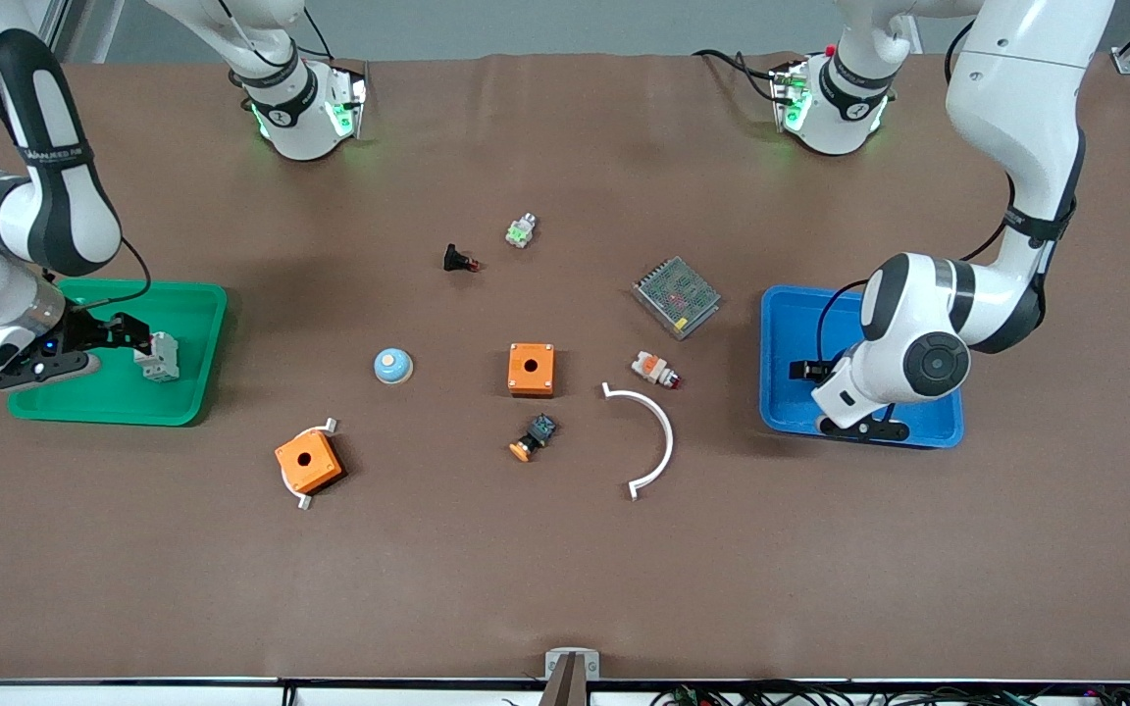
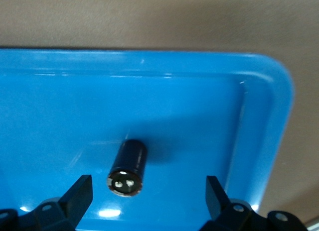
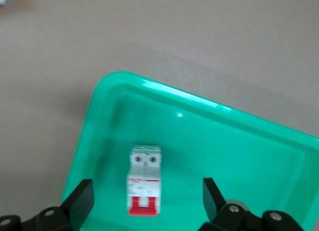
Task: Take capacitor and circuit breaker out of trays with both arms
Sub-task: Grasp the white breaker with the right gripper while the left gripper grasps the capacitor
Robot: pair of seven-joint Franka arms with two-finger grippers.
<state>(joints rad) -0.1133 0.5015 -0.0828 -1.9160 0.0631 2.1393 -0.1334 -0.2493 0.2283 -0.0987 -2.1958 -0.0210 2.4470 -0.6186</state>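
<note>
Two trays, one part each. Right gripper (image 1: 138,338) is well above the green tray (image 1: 194,324) at the right arm's end of the table, fingers spread wide with the circuit breaker (image 3: 145,180) lying flat on the tray floor below them, not yet pinched; its red switch end points toward the wrist camera. Left gripper (image 2: 148,195) is still above the blue tray (image 2: 259,121) at the left arm's end, jaws also wide, over the capacitor (image 2: 128,168), which stands upright near a tray corner with its pale-marked end facing the camera. Neither part is lifted; both fingers sets look lined up for a descent, so likely the pre-grasp step. Capacitor is round and could tip off line when squeezed; the tray wall close by leaves little room for one finger.

Table is covered in a plain brown mat, slightly creased near the robots' bases. Loose clutter sits between the trays: an orange box with a hole (image 1: 531,368) mid-table, a second orange box (image 1: 308,461) nearer the camera, a blue-white dome (image 1: 393,366), a white curved strip (image 1: 651,436), a metal mesh power supply (image 1: 677,296) beside the blue tray, a black button part with orange cap (image 1: 534,437). Grey floor and cables show at the edges.
</note>
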